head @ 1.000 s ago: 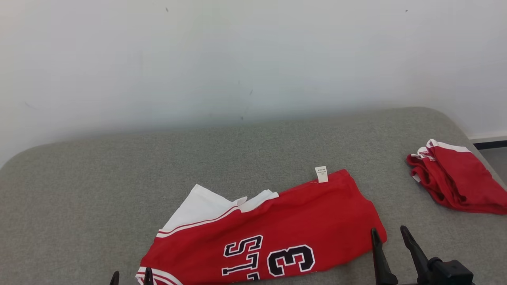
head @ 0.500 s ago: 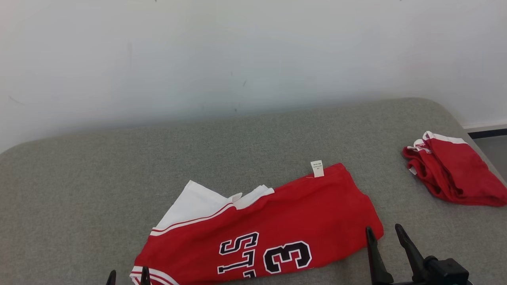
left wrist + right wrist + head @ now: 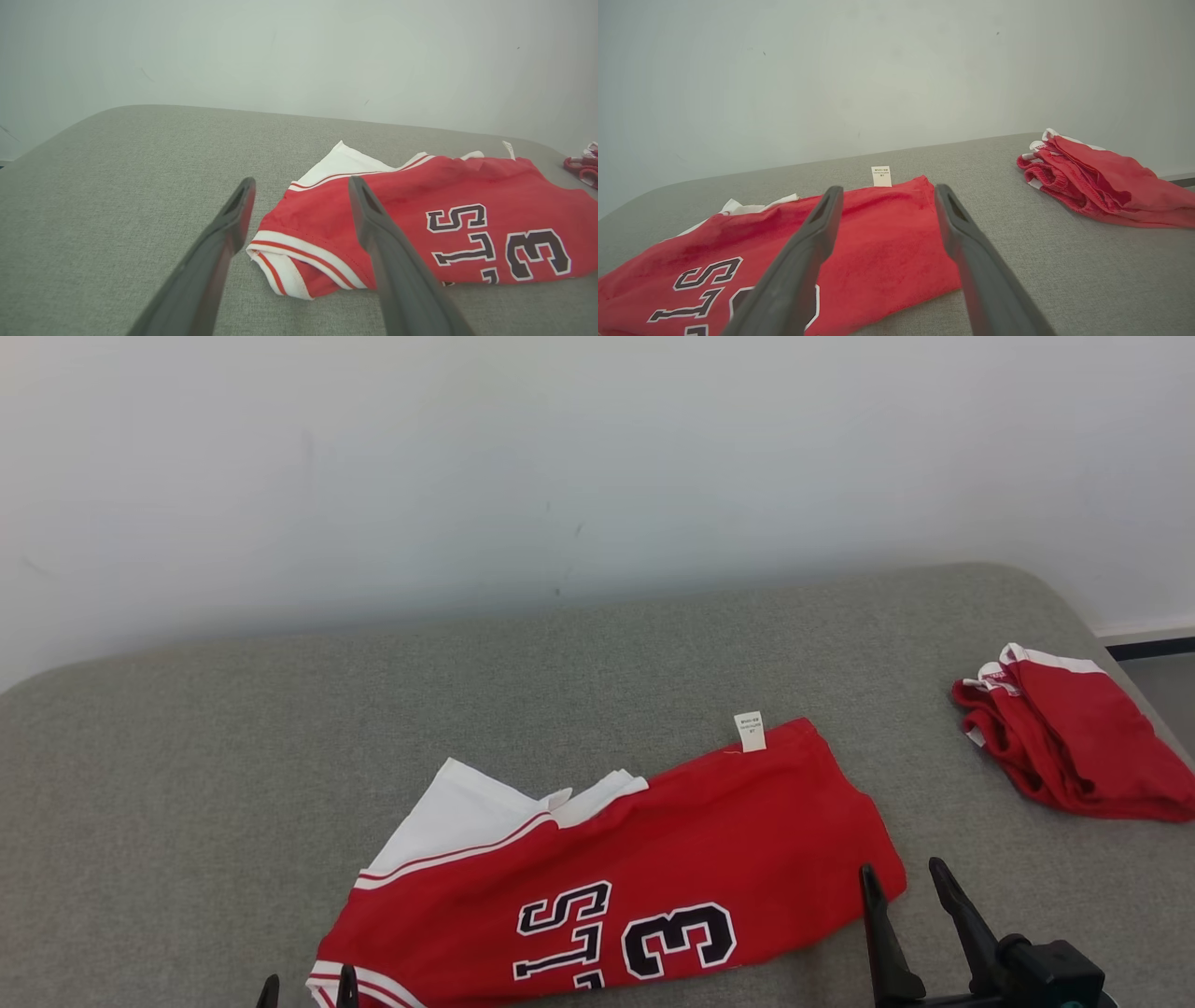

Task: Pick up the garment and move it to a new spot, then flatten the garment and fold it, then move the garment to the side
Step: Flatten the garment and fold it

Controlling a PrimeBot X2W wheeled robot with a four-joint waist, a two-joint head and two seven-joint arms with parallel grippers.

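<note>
1. Left hand (image 3: 302, 186): fingers spread wide, holding nothing; near left, just at the jersey's striped corner. No contact with the cloth.
2. Right hand (image 3: 903, 873): fingers spread wide, holding nothing; near right, just beside the jersey's right end.
3. Red jersey (image 3: 653, 840): lies flat on the worktop between the two hands, the dark white-edged characters "LLS" and "3" facing up.
4. White panel (image 3: 457, 821): at the jersey's far left edge.
5. Small white label (image 3: 750, 730): at its far edge.
6. Second red garment (image 3: 1074, 747): white-trimmed, bunched at far right, well apart from the jersey.
7. Worktop (image 3: 233, 756): grey fabric surface, rounded corners.
8. Wall (image 3: 560, 448): pale, behind.
</note>
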